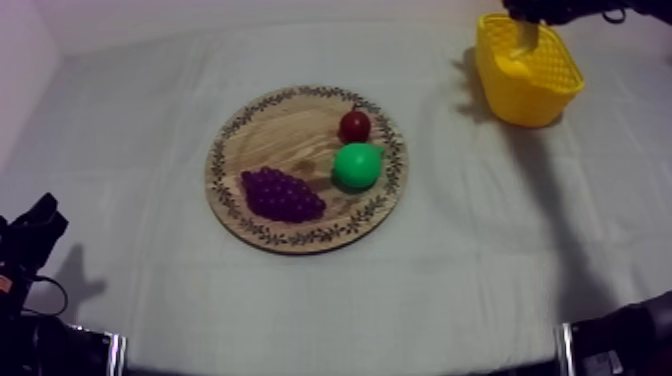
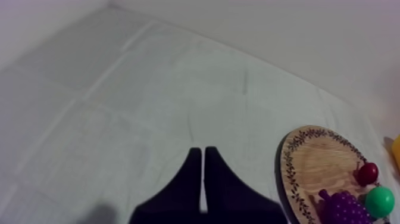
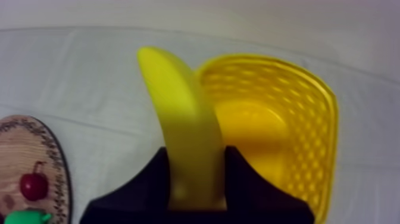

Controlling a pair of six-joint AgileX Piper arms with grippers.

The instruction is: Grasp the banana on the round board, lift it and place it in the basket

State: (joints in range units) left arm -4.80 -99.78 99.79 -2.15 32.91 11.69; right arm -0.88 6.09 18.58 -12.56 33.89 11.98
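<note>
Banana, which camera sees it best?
The right wrist view: the banana sits big and close, held in the right pincer by the yellow basket. The top view catches a pale sliver over the basket. The left wrist view faces the wooden board.

The left gripper (image 2: 203, 154) sits low at its side, fingers pressed together in a narrow wedge (nothing between them). The right arm (image 1: 545, 10) comes in at the upper right; the right gripper (image 3: 196, 165) is clamped on the banana (image 3: 178, 101), one finger each side.
</note>
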